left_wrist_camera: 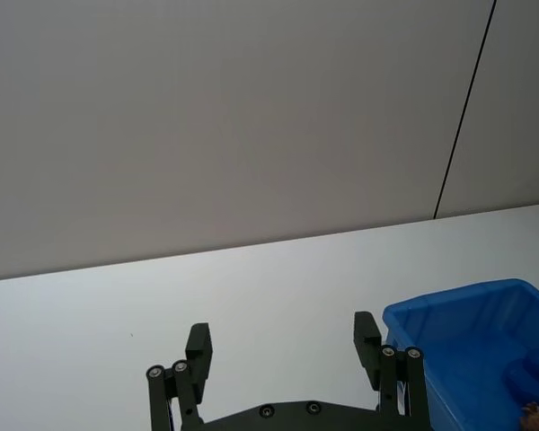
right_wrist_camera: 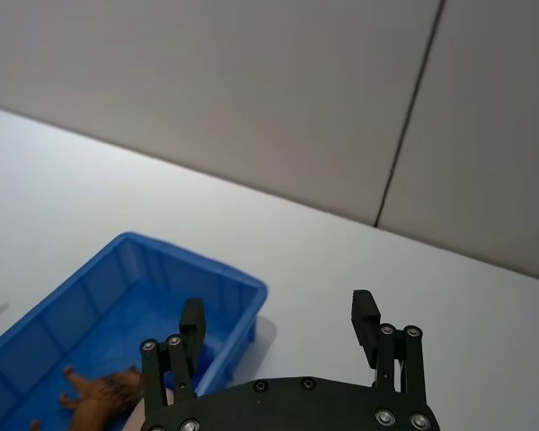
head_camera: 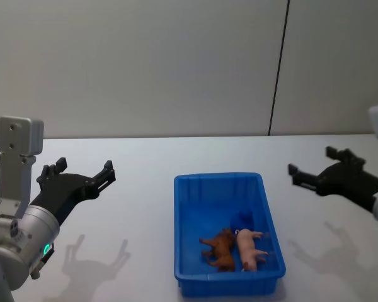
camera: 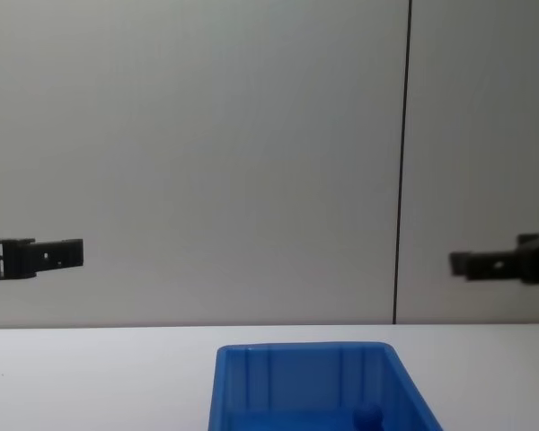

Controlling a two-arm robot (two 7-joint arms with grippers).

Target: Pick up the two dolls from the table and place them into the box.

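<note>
- We see the pink pig doll (head_camera: 252, 247), a brown animal figure (head_camera: 219, 248) and a dark blue toy (head_camera: 242, 219) lying inside the blue box (head_camera: 183, 226), at six o'clock on the white worktop (head_camera: 138, 189).
- Our left end effector (head_camera: 80, 175) at nine o'clock and right end effector (head_camera: 314, 168) at three hover released, empty, likely because the placing looks done.

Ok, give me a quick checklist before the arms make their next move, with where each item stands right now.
1. Peach-pink toy pig lies inside the bright blue rectangular plastic bin: ok.
2. Dark blue rounded toy inside the bin: ok.
3. Brown toy animal also lies in the bin, beside the pig: ok.
4. Left gripper open, raised over the white tabletop, holding nothing: ok.
5. Right gripper open, raised to the bin's right, holding nothing: ok.
</note>
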